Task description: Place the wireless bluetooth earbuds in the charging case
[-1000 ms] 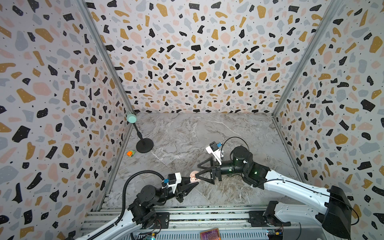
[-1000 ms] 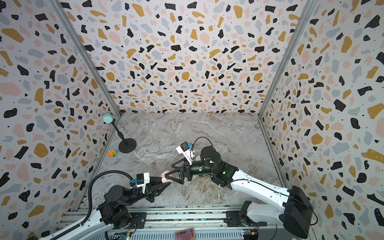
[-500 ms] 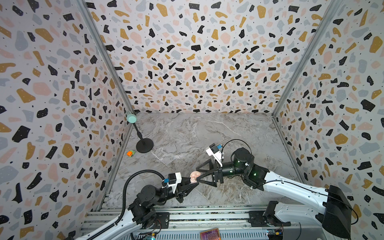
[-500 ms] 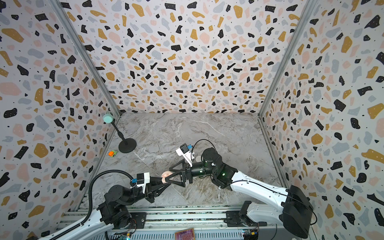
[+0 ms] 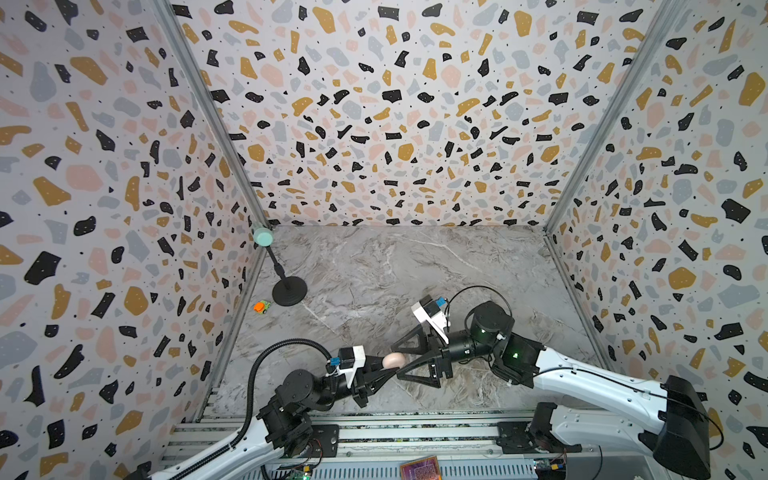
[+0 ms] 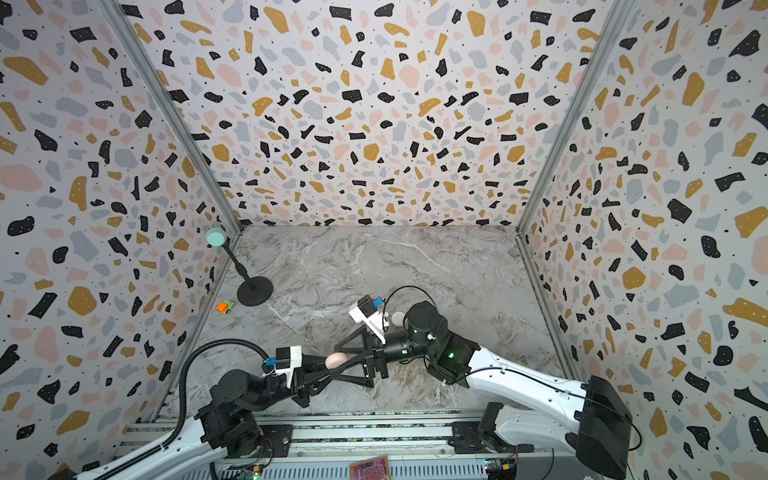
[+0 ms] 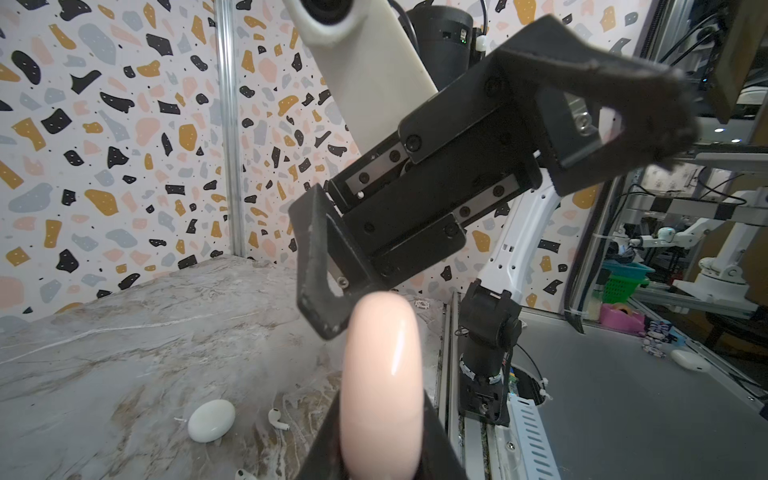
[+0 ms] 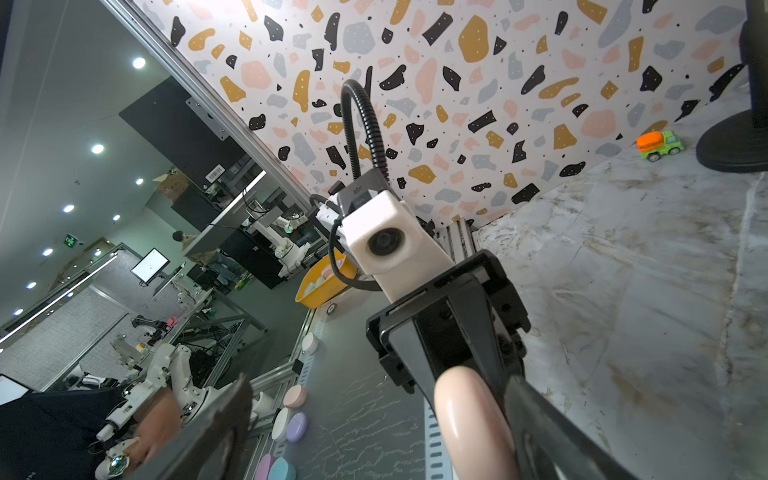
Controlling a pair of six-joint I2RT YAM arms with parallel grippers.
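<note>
My left gripper (image 5: 390, 368) is shut on a closed peach-pink charging case (image 5: 392, 360), held edge-on above the front of the marble table (image 5: 415, 270). My right gripper (image 5: 396, 361) is open, its jaws wide on either side of that case (image 8: 469, 424); one finger (image 8: 552, 436) lies right beside it. In the left wrist view the pink case (image 7: 382, 386) fills the gap of the left gripper (image 7: 382, 440). On the table behind lie a white case (image 7: 210, 420) and two whitish earbuds (image 7: 276, 419), (image 7: 245, 473). The white case (image 6: 397, 318) peeks out behind the right arm in a top view.
A black stand with a teal head (image 5: 289, 291) and a small orange-green toy truck (image 5: 261, 306) sit at the table's left side. Patterned walls enclose three sides. A metal rail (image 5: 415, 432) runs along the front. Several coloured cases (image 8: 291, 419) lie outside the cell.
My right gripper has come a little toward the front and further over the pink case, its jaws slightly wider. The left gripper keeps its hold, shifted slightly toward the front.
</note>
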